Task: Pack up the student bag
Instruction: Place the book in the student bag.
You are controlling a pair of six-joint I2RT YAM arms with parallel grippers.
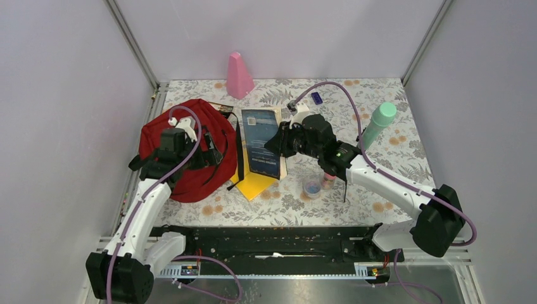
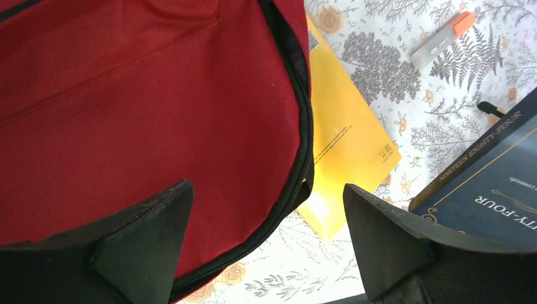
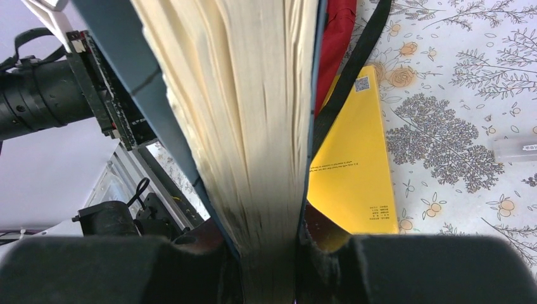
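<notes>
Student bag (image 1: 190,161): dark red with black zipper trim, lying on the left part of the floral table (image 1: 380,95), close to the left wall. Can't tell whether it's zipped or open.

Your left gripper (image 2: 267,189) hangs right over the bag's right edge, jaws spread wide with nothing between them. One fingertip (image 2: 158,221) is over red fabric, the other is over the cloth past the zipper. Can't tell if either tip touches anything.

Your right gripper (image 3: 266,259) is clamped on the dark blue book (image 1: 261,142), pads pinching the covers and page block at one edge. The cream pages fill the right wrist view. From the top the book is just right of the bag, cover up, overlapping a yellow envelope (image 2: 345,145). Can't tell if the book is lifted or resting on it. The envelope runs under the bag's zippered edge, with one corner pointing at the near side of the table. A black strap (image 3: 354,69) from the bag crosses it.

Other stuff:
- pink cone-shaped thing (image 1: 239,76), upright at the far edge
- mint green bottle (image 1: 379,123), on the right side
- small dark blue item (image 1: 316,98), near the far edge
- small clear cup (image 1: 312,186) under your right arm, with a pinkish thing (image 1: 327,180) just beside it
- grey marker with orange cap (image 2: 443,39), on the cloth beyond the envelope
</notes>
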